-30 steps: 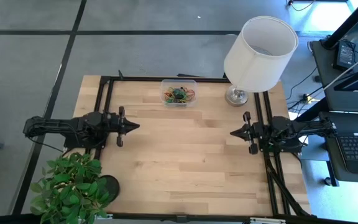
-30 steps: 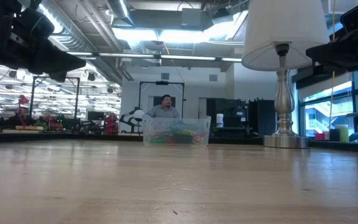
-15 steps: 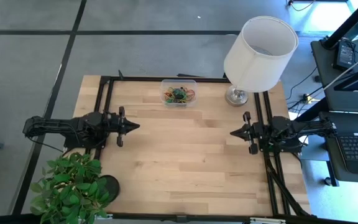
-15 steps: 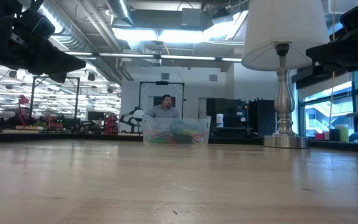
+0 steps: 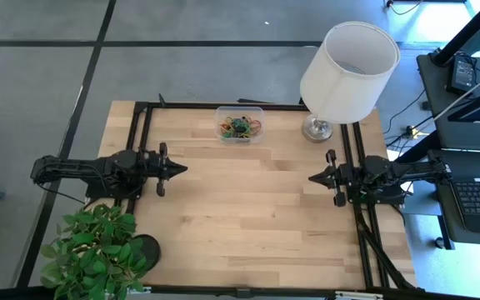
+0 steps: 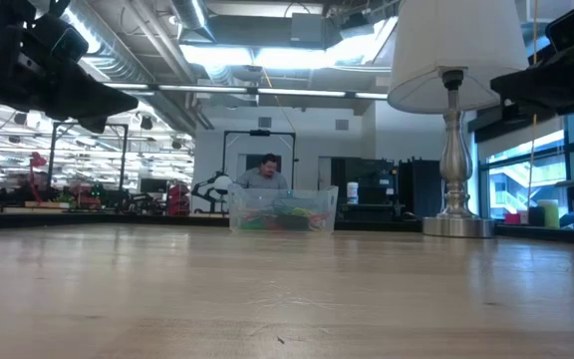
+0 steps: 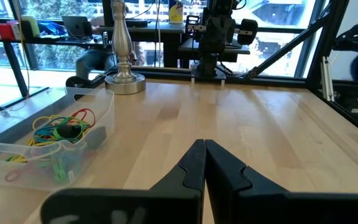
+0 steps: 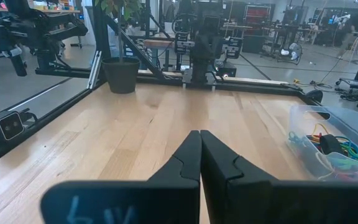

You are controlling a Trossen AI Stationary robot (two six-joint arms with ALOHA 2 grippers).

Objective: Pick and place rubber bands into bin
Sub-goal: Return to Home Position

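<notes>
1. No change vs 1 s and 0.5 s ago: same pose for both arms, same lie for all else.
2. L gripper (image 5: 182,168): fingers pressed together, empty, parked at left edge of worktop (image 5: 248,217), pointing inward.
3. R gripper (image 5: 312,177): also pressed together, empty, parked at right edge, facing L.
4. Bin (image 5: 222,125): at back edge, approx. mid-way along, near lamp (image 5: 348,62) at back right corner. Bands (image 5: 240,127) heaped inside, red/green/yellow/black.
5. No loose bands seen on bare wood.
6. Judgement: picking prob. done, arms already home, task at or v. near its end.
</notes>
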